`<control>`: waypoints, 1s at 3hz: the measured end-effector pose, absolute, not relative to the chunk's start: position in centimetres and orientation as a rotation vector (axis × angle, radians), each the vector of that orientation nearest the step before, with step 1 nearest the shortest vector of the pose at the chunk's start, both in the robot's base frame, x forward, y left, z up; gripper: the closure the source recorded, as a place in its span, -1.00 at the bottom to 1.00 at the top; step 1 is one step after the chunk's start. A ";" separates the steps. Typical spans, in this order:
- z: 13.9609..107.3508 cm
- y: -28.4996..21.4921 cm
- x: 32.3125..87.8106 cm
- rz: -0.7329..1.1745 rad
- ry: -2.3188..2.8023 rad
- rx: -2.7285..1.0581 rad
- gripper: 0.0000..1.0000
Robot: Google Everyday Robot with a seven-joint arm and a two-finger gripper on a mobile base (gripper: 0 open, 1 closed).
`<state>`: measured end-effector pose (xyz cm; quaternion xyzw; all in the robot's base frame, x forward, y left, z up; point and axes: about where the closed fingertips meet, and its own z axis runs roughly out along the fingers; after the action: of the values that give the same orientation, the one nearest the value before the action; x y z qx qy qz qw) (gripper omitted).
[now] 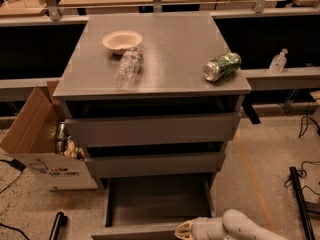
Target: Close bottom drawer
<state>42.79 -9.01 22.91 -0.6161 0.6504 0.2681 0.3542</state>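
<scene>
The bottom drawer (pixel 157 201) is the lowest of three grey drawers and stands pulled far out, its plain grey inside bare. Its front panel (pixel 135 232) shows at the bottom edge of the camera view. My gripper (pixel 186 229) sits at the right part of that front panel's top edge, low in the view. The white arm (pixel 245 227) reaches in from the lower right. The two drawers above, the middle one (pixel 155 164) and the top one (pixel 150 129), stand slightly out.
On the cabinet top (pixel 175 39) lie a paper bowl (pixel 122 40), a crushed clear bottle (pixel 129 66) and a green can (pixel 222 66). An open cardboard box (pixel 37 149) of cans stands at the left. A black stand (pixel 300 199) lies on the floor at the right.
</scene>
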 end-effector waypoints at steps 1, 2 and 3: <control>22.9 -9.0 42.8 0.694 1.681 -1.593 1.00; 21.9 -9.3 42.7 0.601 1.683 -1.539 1.00; 20.8 -9.9 42.9 0.458 1.637 -1.476 1.00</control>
<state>42.87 -9.92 20.85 -0.5916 0.6564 0.1836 0.4306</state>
